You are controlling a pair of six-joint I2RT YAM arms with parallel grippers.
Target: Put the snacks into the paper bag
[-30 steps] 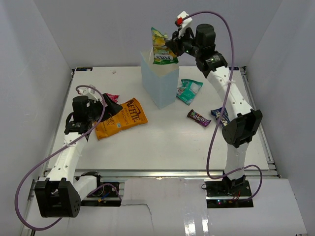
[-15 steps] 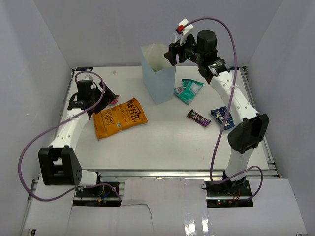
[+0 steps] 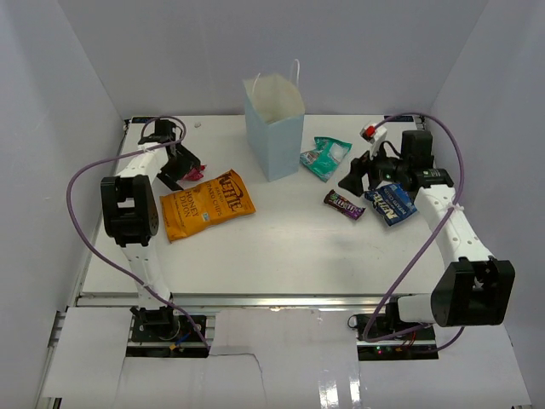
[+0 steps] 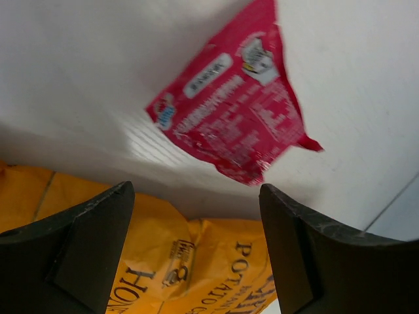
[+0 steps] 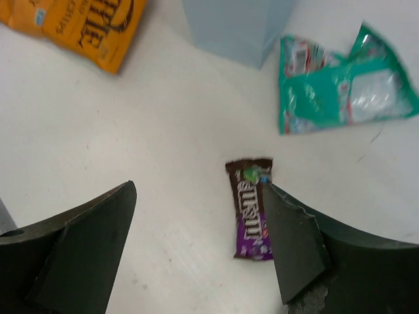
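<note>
Snacks (image 3: 207, 203) like the red wrapper (image 4: 229, 108) and brown bar (image 5: 249, 209) seem light, crinkly, perhaps slippery; we pinch across their middles. Our left claw (image 4: 195, 196) and right claw (image 5: 200, 196) gape empty.

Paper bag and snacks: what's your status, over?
Both open: left gripper over red wrapper, right gripper over candy bar. Paper bag upright, nothing blocking it.

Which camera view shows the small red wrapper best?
The left wrist view: there the red wrapper is large and unobstructed, and nearly its whole outline shows. The top external view shows only a small red corner of it, beside the left claw. The right wrist view does not show it at all.
</note>
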